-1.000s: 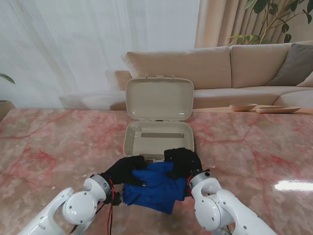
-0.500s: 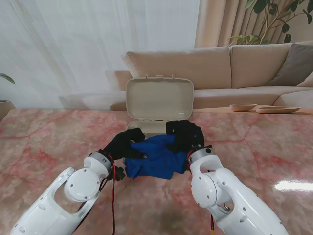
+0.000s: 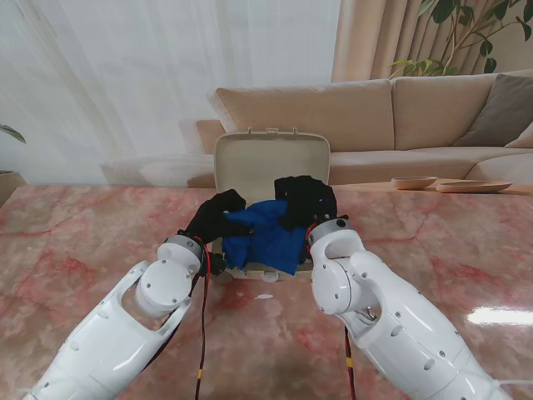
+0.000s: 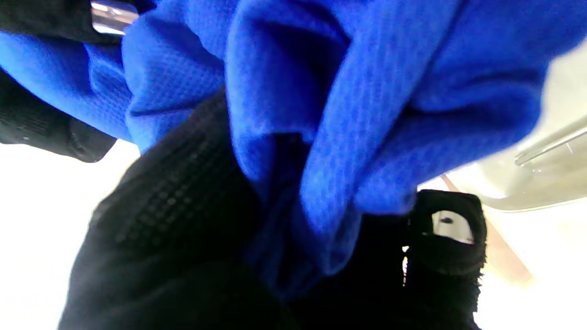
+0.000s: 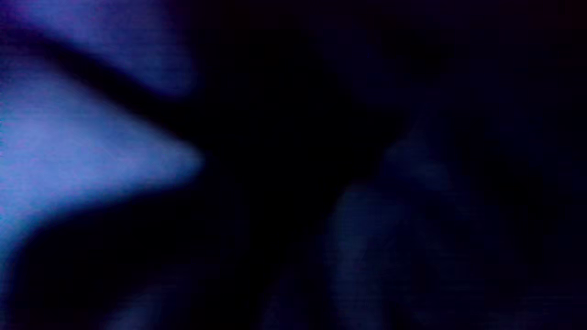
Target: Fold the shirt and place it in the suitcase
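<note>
The folded blue shirt (image 3: 268,233) hangs bunched between both black-gloved hands over the open beige suitcase (image 3: 271,167), covering most of its tray. My left hand (image 3: 218,218) grips the shirt's left side; in the left wrist view its fingers (image 4: 183,201) are wrapped in blue shirt (image 4: 348,101) folds, with a suitcase (image 4: 541,165) wall behind. My right hand (image 3: 306,202) clamps the shirt's right side. The right wrist view is nearly dark, with only blurred blue shirt (image 5: 69,156) cloth close to the lens.
The suitcase lid (image 3: 250,171) stands upright behind the shirt. The pink marble table (image 3: 83,242) spreads around the case. A beige sofa (image 3: 400,117) stands beyond the far edge, with wooden bowls (image 3: 414,182) at the far right.
Both hands have carried the shirt away from me, from the table in front of the suitcase to over its tray. Both arms have stretched out farther.
</note>
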### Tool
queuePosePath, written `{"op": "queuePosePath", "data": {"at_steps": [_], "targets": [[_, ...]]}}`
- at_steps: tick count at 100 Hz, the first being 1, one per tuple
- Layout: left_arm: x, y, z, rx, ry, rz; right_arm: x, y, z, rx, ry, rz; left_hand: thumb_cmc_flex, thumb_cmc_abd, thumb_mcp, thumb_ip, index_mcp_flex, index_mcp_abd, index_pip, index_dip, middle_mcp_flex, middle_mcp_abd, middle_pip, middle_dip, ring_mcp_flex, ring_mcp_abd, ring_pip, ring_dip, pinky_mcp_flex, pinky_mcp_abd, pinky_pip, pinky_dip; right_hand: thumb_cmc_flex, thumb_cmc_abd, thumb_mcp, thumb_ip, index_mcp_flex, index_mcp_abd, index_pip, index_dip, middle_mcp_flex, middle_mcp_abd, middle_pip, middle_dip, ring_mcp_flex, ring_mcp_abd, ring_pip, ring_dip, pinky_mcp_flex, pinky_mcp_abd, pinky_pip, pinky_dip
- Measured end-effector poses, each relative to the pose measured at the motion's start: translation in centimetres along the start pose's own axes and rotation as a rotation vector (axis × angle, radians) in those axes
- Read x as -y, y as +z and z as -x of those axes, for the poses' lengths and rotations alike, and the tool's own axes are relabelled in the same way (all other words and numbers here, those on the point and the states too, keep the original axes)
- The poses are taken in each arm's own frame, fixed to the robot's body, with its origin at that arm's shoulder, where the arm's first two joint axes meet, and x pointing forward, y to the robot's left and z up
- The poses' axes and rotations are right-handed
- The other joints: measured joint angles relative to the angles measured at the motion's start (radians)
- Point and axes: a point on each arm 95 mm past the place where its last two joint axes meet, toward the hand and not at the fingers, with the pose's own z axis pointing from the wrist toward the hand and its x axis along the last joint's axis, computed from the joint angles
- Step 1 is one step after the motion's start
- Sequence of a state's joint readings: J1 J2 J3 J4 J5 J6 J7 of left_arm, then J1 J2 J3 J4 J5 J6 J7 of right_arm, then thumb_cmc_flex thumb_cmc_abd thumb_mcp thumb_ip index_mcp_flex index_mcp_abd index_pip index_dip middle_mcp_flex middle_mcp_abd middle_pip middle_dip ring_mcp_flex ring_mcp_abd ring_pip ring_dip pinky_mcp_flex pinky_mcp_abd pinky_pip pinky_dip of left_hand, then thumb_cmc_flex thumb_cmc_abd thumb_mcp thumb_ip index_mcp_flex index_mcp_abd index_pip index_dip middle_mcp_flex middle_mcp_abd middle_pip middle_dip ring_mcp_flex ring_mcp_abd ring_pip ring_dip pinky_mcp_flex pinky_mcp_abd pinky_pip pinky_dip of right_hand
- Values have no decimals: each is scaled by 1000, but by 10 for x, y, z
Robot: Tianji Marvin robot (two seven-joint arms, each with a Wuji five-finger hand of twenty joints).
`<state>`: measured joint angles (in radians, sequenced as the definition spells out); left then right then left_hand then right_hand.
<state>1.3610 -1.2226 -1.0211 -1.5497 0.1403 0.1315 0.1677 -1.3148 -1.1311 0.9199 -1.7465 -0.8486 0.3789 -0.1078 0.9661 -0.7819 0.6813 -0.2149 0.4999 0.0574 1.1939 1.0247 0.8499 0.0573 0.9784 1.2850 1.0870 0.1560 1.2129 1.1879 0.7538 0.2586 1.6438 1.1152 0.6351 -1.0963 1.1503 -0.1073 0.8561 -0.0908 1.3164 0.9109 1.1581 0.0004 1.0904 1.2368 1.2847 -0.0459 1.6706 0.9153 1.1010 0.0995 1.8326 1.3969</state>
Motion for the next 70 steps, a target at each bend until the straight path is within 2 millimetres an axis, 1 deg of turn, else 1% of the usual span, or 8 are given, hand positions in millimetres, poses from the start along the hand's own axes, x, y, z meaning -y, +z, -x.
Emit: {"op": "queuePosePath", "data": {"at_steps": [21,25,27,33,52,59,65,70], "targets": [[1,15,10,36,-14,15,12,13,3,11,11,-34,2,0,0,0,0,0,0,9,0,3,0,7,0,7,0,0,0,1,-12,0,0,4,1,0,0,0,1,0,0,0,0,2,1,-1,0,0,22,-14,2,84],[2,18,12,43,-11,20,15,15,4,14,11,-42,3,0,0,0,0,0,0,9,0,3,0,7,0,7,0,0,0,2,-15,0,0,8,1,0,-1,0,3,0,0,0,0,2,1,-1,0,0,-2,13,-11,-170],[2,19,14,45,-10,22,17,16,5,16,11,-46,3,0,-1,0,0,0,0,9,0,3,0,7,0,7,0,0,0,2,-22,0,0,8,1,0,-1,0,3,1,0,0,0,2,1,-1,0,0,3,1,-1,-171],[2,23,17,52,-9,25,22,19,8,22,10,-59,10,0,-12,0,0,0,0,10,0,3,0,7,0,7,0,0,0,2,-23,0,0,13,1,0,-4,0,5,7,0,0,0,2,1,-1,-3,0,3,-6,3,-12],[2,34,24,71,-9,43,35,28,16,43,17,-104,44,0,-64,1,1,0,10,10,0,3,-3,6,0,23,-8,0,-13,12,-41,0,0,30,-1,0,-11,0,17,14,-1,-1,0,2,1,-1,-7,0,-21,-10,-1,-15],[0,38,27,78,-5,58,40,31,19,47,12,-120,49,10,-79,1,1,0,11,10,0,4,-4,0,-1,23,-11,0,-21,13,-50,0,0,32,-2,0,-11,0,18,15,-1,-1,0,2,1,-1,-8,0,-1,-16,3,67],[-1,42,30,83,0,72,43,33,21,53,13,-131,56,21,-106,1,1,0,11,10,0,4,-12,-3,-3,24,-22,0,-24,13,-60,0,0,38,-6,0,-12,0,18,15,-1,-1,0,2,1,-1,-9,0,-39,16,-24,-210],[-2,45,32,88,2,82,45,35,23,58,18,-142,57,24,-113,1,1,0,11,19,0,4,-13,-5,-3,24,-24,0,-25,13,-64,0,0,46,-6,0,-22,0,25,15,-8,-1,0,2,1,-1,-17,0,-20,-14,2,-46]]}}
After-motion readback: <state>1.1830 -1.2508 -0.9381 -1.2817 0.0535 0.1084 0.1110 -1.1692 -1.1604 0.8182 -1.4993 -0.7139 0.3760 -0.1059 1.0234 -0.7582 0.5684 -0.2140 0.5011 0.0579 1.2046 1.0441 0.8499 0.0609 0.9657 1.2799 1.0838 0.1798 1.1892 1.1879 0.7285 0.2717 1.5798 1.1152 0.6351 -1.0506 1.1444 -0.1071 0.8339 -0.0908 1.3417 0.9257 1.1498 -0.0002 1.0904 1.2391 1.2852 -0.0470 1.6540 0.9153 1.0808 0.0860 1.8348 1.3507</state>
